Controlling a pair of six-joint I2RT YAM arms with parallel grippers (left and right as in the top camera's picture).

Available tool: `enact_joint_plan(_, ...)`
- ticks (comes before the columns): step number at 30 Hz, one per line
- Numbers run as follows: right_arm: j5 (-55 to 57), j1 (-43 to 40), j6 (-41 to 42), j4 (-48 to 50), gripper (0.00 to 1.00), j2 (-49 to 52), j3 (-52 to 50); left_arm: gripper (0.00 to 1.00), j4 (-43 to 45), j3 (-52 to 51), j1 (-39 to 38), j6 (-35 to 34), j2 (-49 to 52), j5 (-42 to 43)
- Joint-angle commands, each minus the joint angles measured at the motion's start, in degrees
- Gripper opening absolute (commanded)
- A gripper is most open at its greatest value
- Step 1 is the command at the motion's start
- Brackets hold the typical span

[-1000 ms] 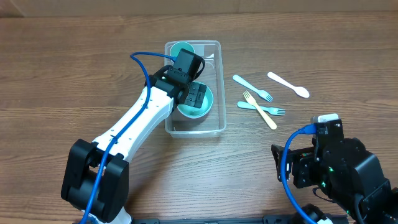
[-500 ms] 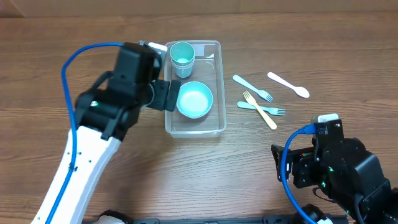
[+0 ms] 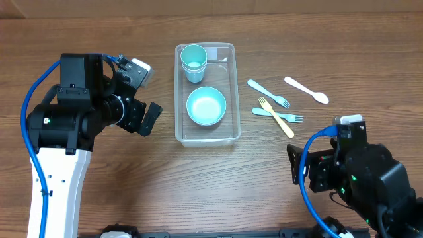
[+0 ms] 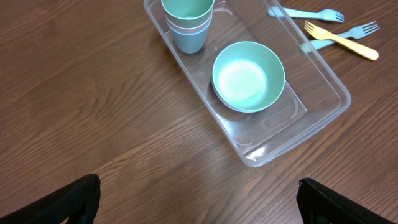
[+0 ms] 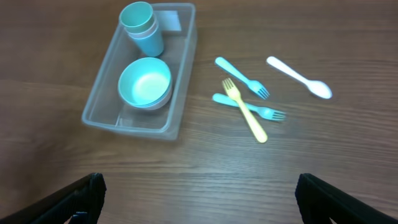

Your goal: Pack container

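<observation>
The clear rectangular container [image 3: 228, 132] lies on the wooden table and holds a stack of teal cups [image 3: 193, 61] at its far end and a light-blue bowl [image 3: 206, 106] in the middle. It also shows in the left wrist view [image 4: 323, 106] and the right wrist view [image 5: 99, 106]. Two blue forks [image 3: 268, 93] [image 3: 277, 115], a yellow fork [image 3: 276, 117] and a white spoon [image 3: 306, 90] lie on the table to its right. My left gripper [image 3: 140, 92] is open and empty, left of the container. My right gripper [image 3: 297, 168] is open and empty at the front right.
Only bare wooden table surrounds the container and the cutlery. The cutlery lies between the container and my right arm, also seen in the right wrist view [image 5: 245, 109].
My left arm has let go of the bowl inside the container, pulled back out to the left and risen. The bowl stays in the container. The right arm has barely moved.
</observation>
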Motion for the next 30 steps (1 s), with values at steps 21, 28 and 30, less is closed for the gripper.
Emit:
enact_joint_plan(21, -21.5, -44.2, -48.2, 39.7, 0.98, 59.6, 1.2, 1.0, 0.0, 0.9, 0.3, 1.5, -0.5, 1.7)
enact_joint_plan(28, -23.0, -44.3, -51.6, 42.6, 0.91, 68.6, 1.1, 1.0, 0.0, 0.9, 0.3, 1.5, -0.5, 1.7)
enact_joint_plan(30, -22.5, -44.3, -51.6, 42.2, 0.88, 70.5, 1.1, 1.0, 0.0, 0.9, 0.3, 1.5, -0.5, 1.7)
